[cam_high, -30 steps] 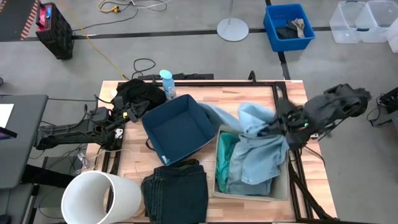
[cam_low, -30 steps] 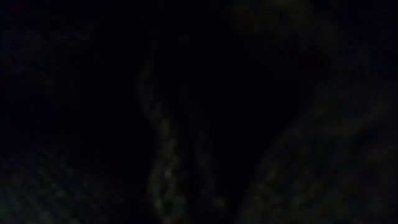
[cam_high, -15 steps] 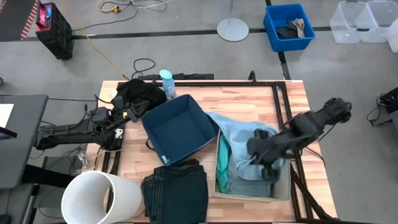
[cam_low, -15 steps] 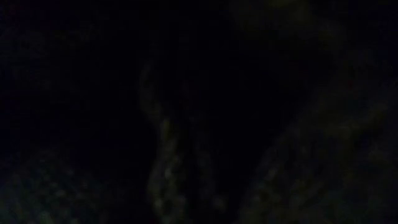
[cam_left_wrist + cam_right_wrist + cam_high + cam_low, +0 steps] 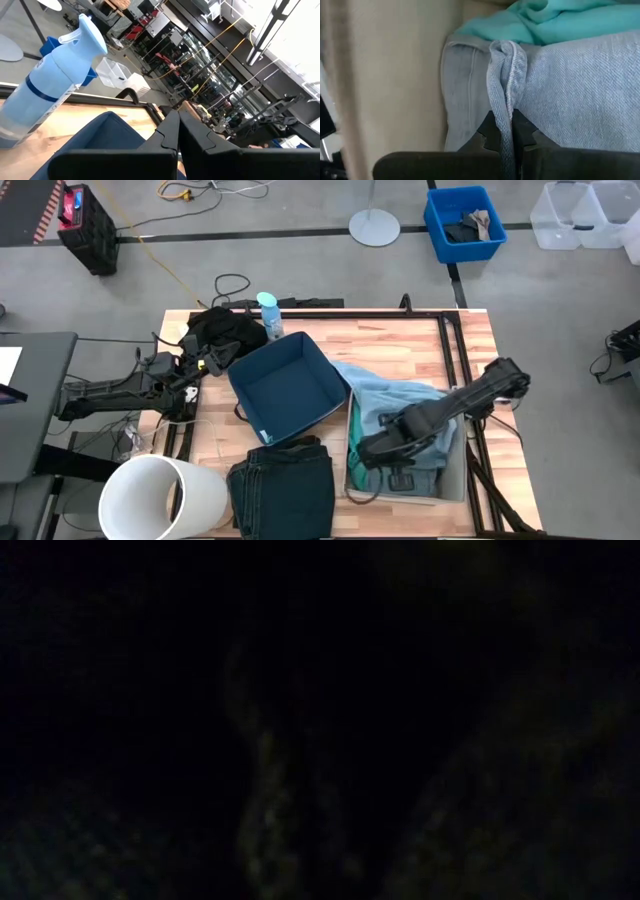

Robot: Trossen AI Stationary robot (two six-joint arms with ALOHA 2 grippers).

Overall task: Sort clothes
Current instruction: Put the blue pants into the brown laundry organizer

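Right fingers point(image 5: 504, 131): we see them pinched tight on a fold of the pale blue denim jeans point(image 5: 580, 95), the cloth standing up in a ridge between them; in the high view the right gripper point(image 5: 385, 450) sits low over the beige bin point(image 5: 455, 480).
Pale blue denim jeans point(image 5: 400, 395): mostly under and around the right fingers inside the beige bin, with one part spilling over the rim onto the tabletop point(image 5: 400, 345).
Turquoise top point(image 5: 555, 22): just beyond the right fingers, touching the jeans, in the same bin point(image 5: 395, 75).
Left fingers point(image 5: 178, 131): we see them pressed together with nothing between them; the left gripper point(image 5: 205, 363) waits at the left end of the tabletop.
Black garment point(image 5: 222, 330): heaped right beside the left fingers.
Spray bottle point(image 5: 55, 75): ahead of the left fingers, next to the navy box point(image 5: 288, 388).
Dark navy jeans point(image 5: 282, 490): folded on the tabletop, well apart from both fingers, beside a white tub point(image 5: 160, 498).
Low view: too dark for us to tell anything.
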